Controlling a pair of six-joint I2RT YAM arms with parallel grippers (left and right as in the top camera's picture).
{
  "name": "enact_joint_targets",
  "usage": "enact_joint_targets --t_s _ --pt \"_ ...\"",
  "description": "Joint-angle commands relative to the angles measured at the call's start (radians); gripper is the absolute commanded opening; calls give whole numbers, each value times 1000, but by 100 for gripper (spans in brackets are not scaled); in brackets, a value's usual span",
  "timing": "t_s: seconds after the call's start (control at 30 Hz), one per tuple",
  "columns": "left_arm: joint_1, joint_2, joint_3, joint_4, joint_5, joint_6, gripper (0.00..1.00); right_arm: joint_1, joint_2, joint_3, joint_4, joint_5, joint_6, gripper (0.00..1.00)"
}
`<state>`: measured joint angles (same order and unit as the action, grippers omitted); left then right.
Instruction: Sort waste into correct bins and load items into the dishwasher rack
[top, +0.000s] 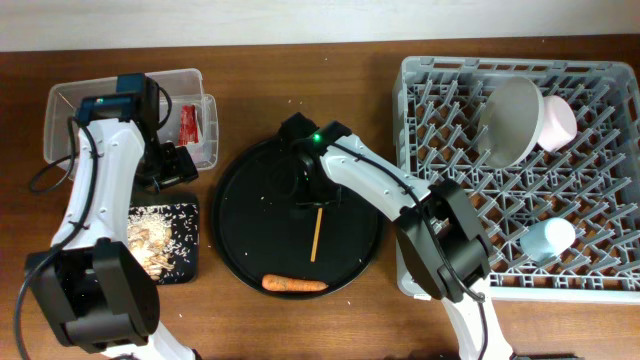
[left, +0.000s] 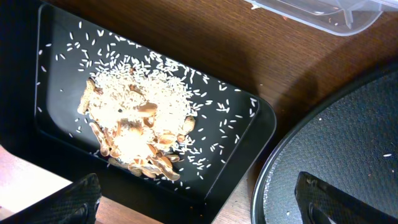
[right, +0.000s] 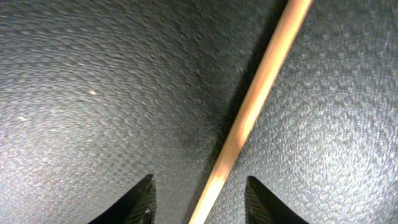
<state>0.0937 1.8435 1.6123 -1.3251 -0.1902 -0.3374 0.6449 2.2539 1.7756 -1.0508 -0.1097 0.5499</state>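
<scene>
One wooden chopstick (top: 316, 236) lies on the round black tray (top: 250, 250), with an orange carrot (top: 294, 284) near the tray's front. My right gripper (top: 305, 188) is open low over the chopstick's far end; in the right wrist view its fingers (right: 199, 202) straddle the chopstick (right: 261, 81). My left gripper (top: 172, 165) is open and empty over the shallow black tray (top: 190, 262) near the clear tub. Rice scraps (left: 140, 118) lie in that black tray (left: 236, 155). A red wrapper (top: 188, 122) lies in the tub. I see no tissue and no second chopstick.
The grey rack (top: 440, 150) at right holds a white plate (top: 508, 122), a pinkish bowl (top: 560, 122) and a light blue cup (top: 548, 240). In the left wrist view my gripper (left: 208, 202) hangs over the black tray.
</scene>
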Motion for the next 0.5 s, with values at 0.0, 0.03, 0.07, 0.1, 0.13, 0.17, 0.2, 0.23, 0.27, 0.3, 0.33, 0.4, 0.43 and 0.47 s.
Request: enact_joint_targets --t_s 0.0,0.03,0.07,0.1,0.13,0.17,0.2,0.23,0.27,0.3,0.33,0.4,0.43,0.47 --pt "1 -31 9 -4 18 -10 99 4 32 -29 -8 15 37 36" --pt "1 -31 9 -4 18 -10 99 4 32 -37 -7 16 51 35" --pt "1 -31 9 -4 18 -10 99 4 32 -39 -8 16 59 29" --pt "1 -31 9 -4 18 -10 99 4 32 -39 -8 16 61 22" --pt "1 -31 9 -4 18 -10 99 4 32 -39 -8 15 61 17" --pt "1 -31 9 -4 18 -10 99 4 32 -39 -9 15 61 11" --pt "1 -31 9 -4 18 -10 99 4 32 -39 -8 12 62 8" --pt "1 -31 9 -4 18 -10 99 4 32 -39 -8 6 62 5" --pt "1 -31 9 -4 18 -10 99 4 32 -39 -7 -6 61 4" --pt "1 -31 9 -4 19 -10 99 4 32 -38 0 -18 60 4" --pt "1 -31 9 -4 18 -10 99 2 29 -32 -2 -20 57 4" --pt "1 -31 9 -4 18 -10 99 -16 -23 12 -46 -16 10 4" --pt "1 -31 9 -3 19 -10 99 -32 -64 38 -83 -6 -9 4" --pt "1 -31 9 -3 22 -10 99 -53 -115 56 -112 -6 -47 4"
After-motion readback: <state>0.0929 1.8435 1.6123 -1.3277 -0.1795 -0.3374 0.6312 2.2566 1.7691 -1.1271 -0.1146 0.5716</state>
